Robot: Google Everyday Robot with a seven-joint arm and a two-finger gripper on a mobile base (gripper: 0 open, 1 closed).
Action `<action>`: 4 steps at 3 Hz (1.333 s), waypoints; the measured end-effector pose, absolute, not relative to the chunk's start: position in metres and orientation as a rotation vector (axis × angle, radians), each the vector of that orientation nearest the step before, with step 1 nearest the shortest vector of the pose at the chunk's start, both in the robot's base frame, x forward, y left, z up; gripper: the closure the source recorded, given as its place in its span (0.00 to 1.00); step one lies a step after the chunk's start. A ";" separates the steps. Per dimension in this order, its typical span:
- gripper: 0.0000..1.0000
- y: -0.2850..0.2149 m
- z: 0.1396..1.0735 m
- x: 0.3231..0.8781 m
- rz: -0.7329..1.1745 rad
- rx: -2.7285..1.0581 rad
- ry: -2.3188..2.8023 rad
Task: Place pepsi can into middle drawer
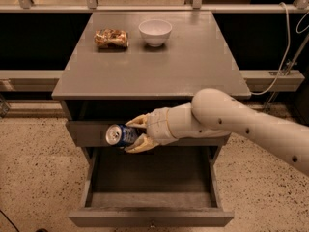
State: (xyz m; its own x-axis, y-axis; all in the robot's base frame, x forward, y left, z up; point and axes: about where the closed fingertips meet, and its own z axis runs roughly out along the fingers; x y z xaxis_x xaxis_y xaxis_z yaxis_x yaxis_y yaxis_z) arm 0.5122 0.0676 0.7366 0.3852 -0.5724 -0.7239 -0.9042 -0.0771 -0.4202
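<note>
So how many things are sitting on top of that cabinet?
2: a tan snack packet at the back left, a white bowl just right of it. The gripper holds the pepsi can below, in front of the closed drawer front, above the open middle drawer.

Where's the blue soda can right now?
In the camera view, the pepsi can lies sideways in the claw, left of centre, in front of the upper drawer front and above the open middle drawer, not inside it yet.
</note>
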 end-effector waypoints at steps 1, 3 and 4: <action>1.00 0.043 0.717 0.534 0.504 -1.552 1.246; 1.00 0.037 0.676 0.536 0.567 -1.526 1.283; 1.00 0.011 0.628 0.536 0.568 -1.513 1.427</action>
State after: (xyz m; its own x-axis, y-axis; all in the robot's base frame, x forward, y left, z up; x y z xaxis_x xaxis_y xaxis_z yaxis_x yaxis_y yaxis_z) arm 0.5360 0.0112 0.6284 0.2122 -0.5013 -0.8388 -0.9407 0.1275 -0.3142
